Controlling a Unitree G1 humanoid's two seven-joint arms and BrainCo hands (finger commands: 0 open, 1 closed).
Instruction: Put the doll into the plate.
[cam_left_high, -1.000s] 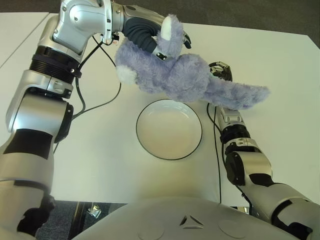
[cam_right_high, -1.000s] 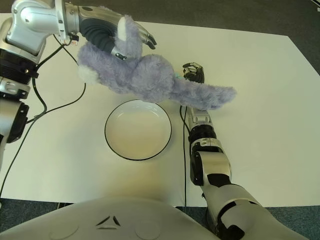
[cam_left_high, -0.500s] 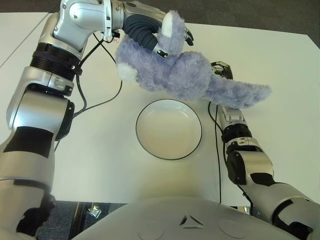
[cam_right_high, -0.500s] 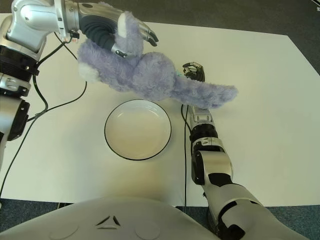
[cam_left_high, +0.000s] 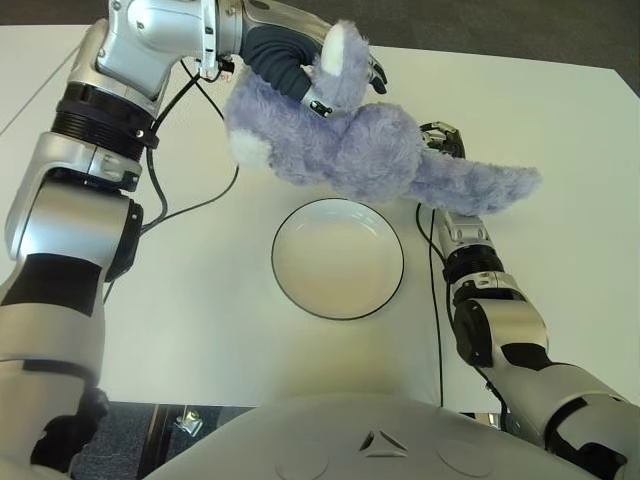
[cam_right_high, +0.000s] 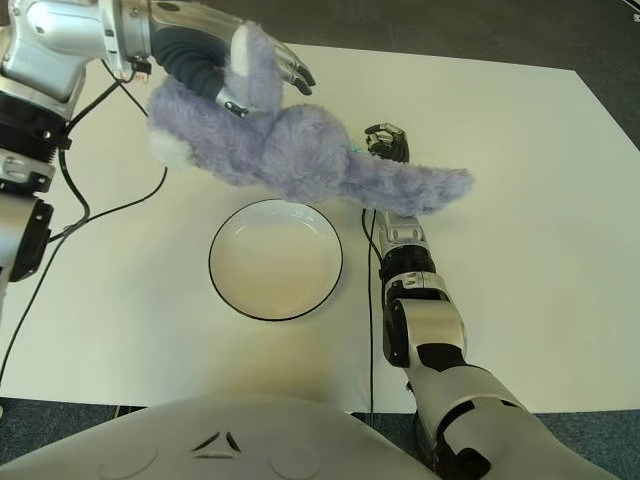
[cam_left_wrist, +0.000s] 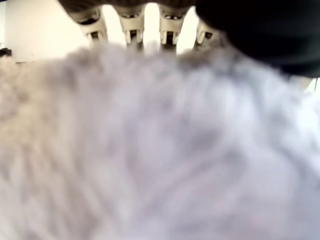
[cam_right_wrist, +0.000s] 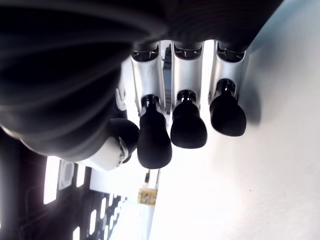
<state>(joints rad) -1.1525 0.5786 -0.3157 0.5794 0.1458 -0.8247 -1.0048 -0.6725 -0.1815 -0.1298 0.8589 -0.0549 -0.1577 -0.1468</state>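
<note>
Left hand (cam_left_high: 318, 70) grips fluffy lavender plush doll (cam_left_high: 360, 155) aloft just beyond the empty round white black-rimmed plate (cam_left_high: 338, 258); lowering and release remain; right hand (cam_left_high: 441, 142) idle, fingers curled, empty.

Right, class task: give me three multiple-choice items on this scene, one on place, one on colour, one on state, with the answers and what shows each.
1. Where is the doll?
A. Held in the air beyond the plate
B. Lying in the plate
C. On the floor

2. What colour is the doll?
A. Red
B. Lavender-blue
C. Green

3. What is the right hand doing?
A. Gripping the plate
B. Holding the doll
C. Holding nothing, fingers curled

Answers:
1 A: the left hand grips it above the white table, and the plate is bare.
2 B: its plush fur is lavender-blue all over.
3 C: its own wrist view shows curled fingers with nothing between them.
</note>
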